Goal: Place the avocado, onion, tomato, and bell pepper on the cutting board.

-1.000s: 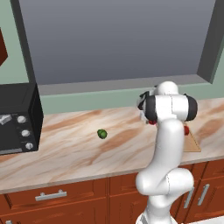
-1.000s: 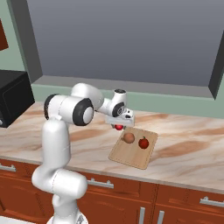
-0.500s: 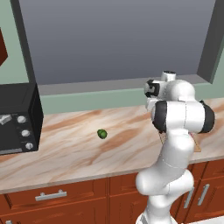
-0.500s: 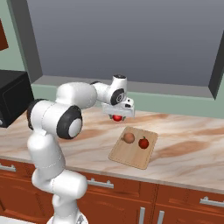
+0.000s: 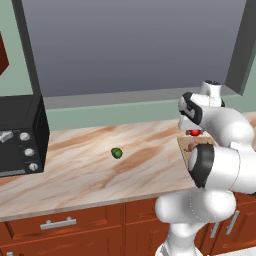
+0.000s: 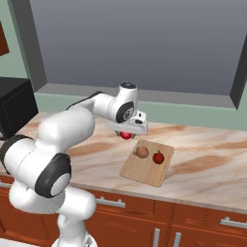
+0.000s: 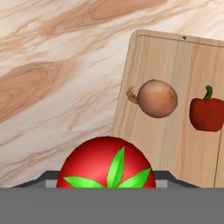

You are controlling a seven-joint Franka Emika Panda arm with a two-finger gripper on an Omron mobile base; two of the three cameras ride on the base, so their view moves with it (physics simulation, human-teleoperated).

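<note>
I have the fingers (image 6: 127, 133) clamped on the tomato (image 7: 107, 164), above the worktop (image 6: 202, 144) just beside the cutting board (image 6: 144, 170). Releasing here risks it rolling off the edge, or bumping the onion (image 7: 157, 99).

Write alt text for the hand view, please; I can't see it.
A red tomato with a green leafy top sits gripped in the hand, above a marbled counter. Beyond it, an onion and a red bell pepper rest on a wooden cutting board.
</note>
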